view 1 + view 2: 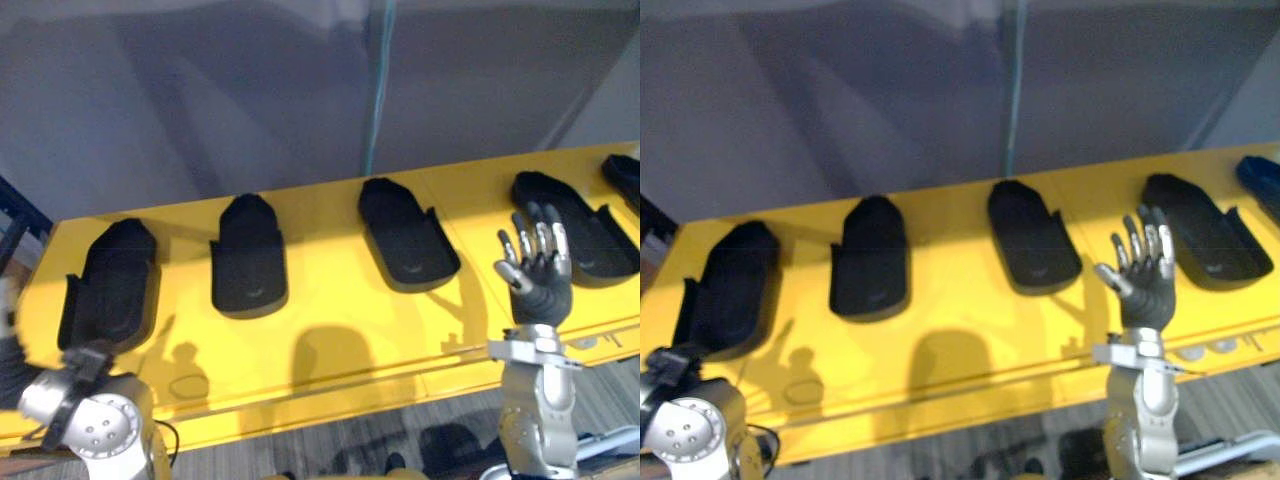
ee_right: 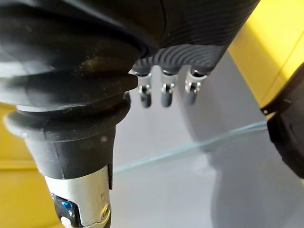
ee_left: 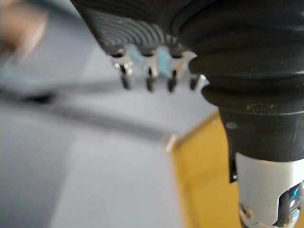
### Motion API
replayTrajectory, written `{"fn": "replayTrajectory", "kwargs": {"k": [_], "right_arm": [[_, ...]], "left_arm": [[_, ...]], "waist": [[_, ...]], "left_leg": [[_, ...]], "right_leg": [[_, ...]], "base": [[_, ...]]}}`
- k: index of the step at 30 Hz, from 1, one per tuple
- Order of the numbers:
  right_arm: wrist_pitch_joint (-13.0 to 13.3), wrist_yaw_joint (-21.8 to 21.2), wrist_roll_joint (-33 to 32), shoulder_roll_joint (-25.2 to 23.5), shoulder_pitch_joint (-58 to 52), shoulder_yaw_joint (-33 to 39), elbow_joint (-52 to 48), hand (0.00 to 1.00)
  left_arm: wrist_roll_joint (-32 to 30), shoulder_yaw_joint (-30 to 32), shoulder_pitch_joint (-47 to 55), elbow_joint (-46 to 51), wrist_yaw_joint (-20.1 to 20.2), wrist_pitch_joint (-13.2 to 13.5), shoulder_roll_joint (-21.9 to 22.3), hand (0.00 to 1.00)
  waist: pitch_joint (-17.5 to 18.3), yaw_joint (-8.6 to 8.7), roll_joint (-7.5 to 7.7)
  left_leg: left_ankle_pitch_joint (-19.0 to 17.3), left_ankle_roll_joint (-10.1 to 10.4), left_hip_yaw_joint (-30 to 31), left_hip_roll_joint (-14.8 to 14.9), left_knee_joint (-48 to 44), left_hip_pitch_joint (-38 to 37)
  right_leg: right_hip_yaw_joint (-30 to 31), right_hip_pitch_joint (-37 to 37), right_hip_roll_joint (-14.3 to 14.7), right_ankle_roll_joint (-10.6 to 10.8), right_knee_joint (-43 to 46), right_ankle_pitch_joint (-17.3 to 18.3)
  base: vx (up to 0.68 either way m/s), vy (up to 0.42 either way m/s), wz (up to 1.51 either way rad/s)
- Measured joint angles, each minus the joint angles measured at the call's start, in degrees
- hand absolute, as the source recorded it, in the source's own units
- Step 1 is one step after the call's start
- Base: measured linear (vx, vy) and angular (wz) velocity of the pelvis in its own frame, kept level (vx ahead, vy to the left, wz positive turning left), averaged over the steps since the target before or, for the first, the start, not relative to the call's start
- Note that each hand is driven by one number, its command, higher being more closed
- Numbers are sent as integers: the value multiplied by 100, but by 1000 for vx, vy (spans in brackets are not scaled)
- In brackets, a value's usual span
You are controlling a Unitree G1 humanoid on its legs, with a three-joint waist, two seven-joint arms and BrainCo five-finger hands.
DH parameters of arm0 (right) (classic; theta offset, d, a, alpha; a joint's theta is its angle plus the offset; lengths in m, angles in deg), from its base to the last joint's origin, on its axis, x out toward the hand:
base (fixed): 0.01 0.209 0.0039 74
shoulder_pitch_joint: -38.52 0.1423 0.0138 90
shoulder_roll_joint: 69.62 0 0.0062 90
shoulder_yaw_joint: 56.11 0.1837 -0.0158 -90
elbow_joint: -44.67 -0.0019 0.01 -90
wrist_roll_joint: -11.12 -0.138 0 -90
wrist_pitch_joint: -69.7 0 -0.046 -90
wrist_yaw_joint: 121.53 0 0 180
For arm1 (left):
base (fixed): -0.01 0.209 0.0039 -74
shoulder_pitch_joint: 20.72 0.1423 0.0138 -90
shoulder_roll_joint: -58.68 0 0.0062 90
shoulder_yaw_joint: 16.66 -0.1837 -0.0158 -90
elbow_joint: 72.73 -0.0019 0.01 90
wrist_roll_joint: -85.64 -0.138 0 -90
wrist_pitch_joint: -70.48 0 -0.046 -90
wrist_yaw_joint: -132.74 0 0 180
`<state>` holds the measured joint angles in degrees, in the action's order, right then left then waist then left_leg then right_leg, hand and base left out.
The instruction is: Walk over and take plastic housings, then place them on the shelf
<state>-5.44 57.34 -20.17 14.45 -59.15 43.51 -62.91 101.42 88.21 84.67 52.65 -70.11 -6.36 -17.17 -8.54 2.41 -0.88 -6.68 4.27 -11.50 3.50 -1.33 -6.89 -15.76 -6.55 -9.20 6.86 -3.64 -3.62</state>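
Several black plastic housings lie in a row on a yellow shelf (image 1: 330, 310): one at the far left (image 1: 112, 285), one left of centre (image 1: 248, 255), one in the middle (image 1: 405, 235), one on the right (image 1: 575, 225), and part of another at the right edge (image 1: 625, 175). My right hand (image 1: 540, 275) is raised in front of the shelf with its fingers straight and spread, just left of the right housing and holding nothing. My left hand (image 3: 148, 80) has straight fingers near the shelf's left end and is empty. A housing's edge (image 2: 287, 137) shows beside the right hand.
A grey wall rises behind the shelf, with a thin teal vertical strip (image 1: 375, 90) near the middle. A dark blue frame (image 1: 15, 215) stands past the shelf's left end. Grey floor shows below the shelf's front edge.
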Motion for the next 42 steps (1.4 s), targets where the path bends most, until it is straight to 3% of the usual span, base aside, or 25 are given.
{"fn": "replayTrajectory", "kwargs": {"k": [4, 7, 10, 15, 19, 24, 29, 31, 34, 39, 42], "right_arm": [[6, 1, -3, -18, -110, 126, 13, 0], [12, 0, -69, -18, -113, 294, 34, 0], [13, 0, -118, -20, -117, 326, 35, 0], [13, 0, -117, -53, -241, 391, 35, 0], [12, -2, -118, -52, -242, 394, 35, 0], [7, -2, -117, -49, -235, 449, 36, 0], [-2, -3, -116, -12, -231, 504, 72, 0], [-2, -21, -116, -11, -232, 505, 103, 0], [-1, -51, -117, -11, -228, 504, 225, 0], [-1, -127, -113, -17, -230, 506, 258, 0], [-1, -127, -112, -17, -230, 509, 280, 0]], "left_arm": [[688, 15, 344, -555, 1088, -761, -173, 0], [907, 39, 495, -783, 1474, -1147, -367, 0], [1128, 256, 495, -903, 1561, -1276, -417, 0], [1130, 656, 479, -1174, 1701, -1747, -454, 0], [1103, 742, 475, -1457, 1808, -2106, -469, 0], [1095, 751, 345, -1877, 1895, -2349, -697, 0], [1065, 745, 173, -2266, 1971, -2235, -732, 0], [1006, 743, 146, -2314, 1957, -1812, -732, 0], [796, 749, 122, -2290, 1932, -1418, -732, 0], [557, 750, 82, -2167, 1876, -1061, -730, 0], [512, 750, 73, -2004, 1859, -985, -727, 0]], "waist": [[-10, -7, 21], [-28, -21, 61], [-24, -34, 73], [-23, -120, 74], [-13, -153, 90], [0, -155, 94], [76, -151, 92], [106, -150, 118], [156, -152, 138], [182, -153, 105], [190, -154, 92]], "left_leg": [[15, -3, 1, -4, 30, 2], [64, -2, 7, -9, 84, -3], [64, -2, 6, -7, 88, -6], [63, -2, 7, -10, 93, -6], [64, -2, 14, -11, 89, 1], [68, -6, 13, -17, 86, 9], [69, -7, 7, -27, 89, 11], [69, -7, 4, -27, 89, 11], [69, -7, 4, -30, 89, 11], [69, -7, 1, -35, 86, 12], [69, -7, 1, -35, 85, 12]], "right_leg": [[-5, 20, 0, 1, 0, 0], [-15, 43, 2, 1, 0, 0], [-18, 43, 2, 0, 0, -1], [-24, 42, -2, 0, 0, 0], [-38, 41, -30, 0, 0, 0], [-41, 44, -40, -1, 0, 1], [-40, 55, -50, 0, -2, 0], [-39, 59, -50, 0, -3, 0], [-39, 57, -54, 0, -3, 0], [-36, 56, -60, 0, -3, 0], [-36, 56, -60, 0, -3, 0]], "base": [[0, 0, 0], [0, 0, 0], [0, 0, 0], [0, 0, 0], [-28, 1, 1], [-6, 2, 0], [0, 0, 0], [0, 0, 0], [0, 0, 0], [0, 0, 0], [0, 0, 0]]}}
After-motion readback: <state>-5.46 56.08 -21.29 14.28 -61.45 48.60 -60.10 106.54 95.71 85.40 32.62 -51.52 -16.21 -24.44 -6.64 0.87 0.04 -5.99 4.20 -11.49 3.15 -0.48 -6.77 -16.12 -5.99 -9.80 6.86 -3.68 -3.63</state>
